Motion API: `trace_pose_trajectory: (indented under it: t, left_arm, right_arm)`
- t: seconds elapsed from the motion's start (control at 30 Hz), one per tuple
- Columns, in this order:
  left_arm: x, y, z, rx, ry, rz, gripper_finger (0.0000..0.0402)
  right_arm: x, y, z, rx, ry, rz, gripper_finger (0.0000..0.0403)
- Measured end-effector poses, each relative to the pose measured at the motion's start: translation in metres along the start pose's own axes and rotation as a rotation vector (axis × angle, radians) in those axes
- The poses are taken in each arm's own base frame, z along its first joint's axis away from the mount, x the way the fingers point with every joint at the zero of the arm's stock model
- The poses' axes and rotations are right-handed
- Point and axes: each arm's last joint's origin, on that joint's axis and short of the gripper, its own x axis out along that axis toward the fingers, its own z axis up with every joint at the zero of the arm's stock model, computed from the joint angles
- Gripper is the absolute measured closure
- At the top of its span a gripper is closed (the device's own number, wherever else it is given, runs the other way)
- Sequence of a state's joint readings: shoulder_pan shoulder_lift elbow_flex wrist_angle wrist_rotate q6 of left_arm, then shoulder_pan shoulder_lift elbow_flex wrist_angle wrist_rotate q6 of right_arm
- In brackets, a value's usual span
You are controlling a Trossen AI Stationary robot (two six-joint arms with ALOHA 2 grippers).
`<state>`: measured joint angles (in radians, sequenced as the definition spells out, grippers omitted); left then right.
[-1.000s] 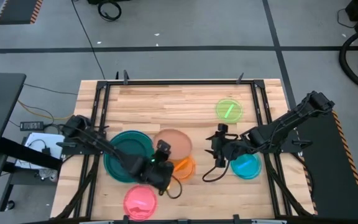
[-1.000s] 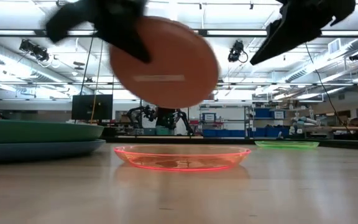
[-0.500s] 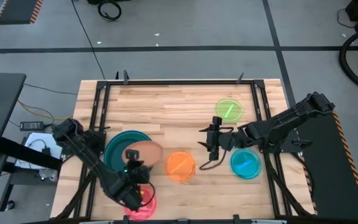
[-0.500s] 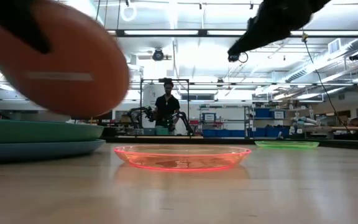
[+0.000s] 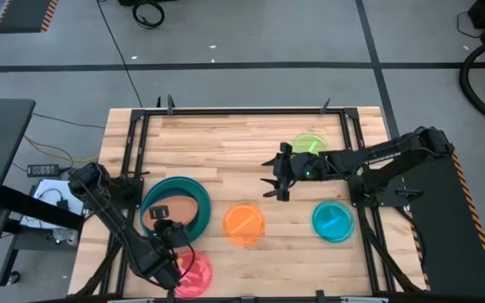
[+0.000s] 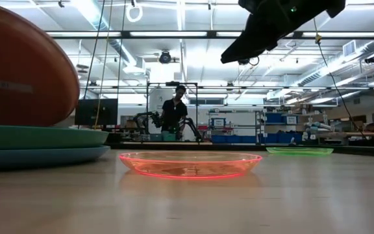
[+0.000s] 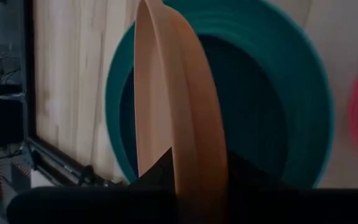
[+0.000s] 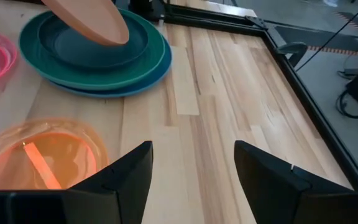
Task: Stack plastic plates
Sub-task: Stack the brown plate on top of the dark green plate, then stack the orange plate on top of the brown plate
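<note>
Wooden table: left pincer holds tan plate edge-up over teal stack

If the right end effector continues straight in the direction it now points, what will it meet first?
Most likely the bare wooden table top. The open right end effector points down at the boards between the small translucent orange plastic plate and the table frame. Depth is uncertain.
</note>
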<state>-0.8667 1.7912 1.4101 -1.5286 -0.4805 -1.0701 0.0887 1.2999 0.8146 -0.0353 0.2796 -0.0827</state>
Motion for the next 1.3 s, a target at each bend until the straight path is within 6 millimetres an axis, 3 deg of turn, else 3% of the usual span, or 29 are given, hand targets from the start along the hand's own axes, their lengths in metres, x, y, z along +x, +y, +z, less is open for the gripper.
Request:
trace_pose_trajectory:
  t: [0.37, 0.6, 1.0, 1.3]
  left_arm:
    - [0.026, -0.001, -0.010, 0.028, 0.044, 0.065, 0.0334]
    - [0.030, -0.002, -0.004, 0.010, 0.043, 0.041, 0.0326]
    - [0.021, -0.015, 0.007, -0.143, 0.021, -0.141, 0.0183]
    - [0.019, -0.018, 0.005, -0.156, 0.069, -0.199, 0.0153]
  right_arm:
    - [0.002, -0.005, -0.001, 0.010, 0.003, 0.050, 0.0168]
    - [0.002, -0.005, -0.003, 0.038, 0.026, 0.054, 0.0168]
    - [0.000, 0.002, -0.003, 0.060, 0.030, 0.116, 0.0168]
    - [0.006, 0.005, -0.007, 0.071, 0.060, 0.123, 0.0168]
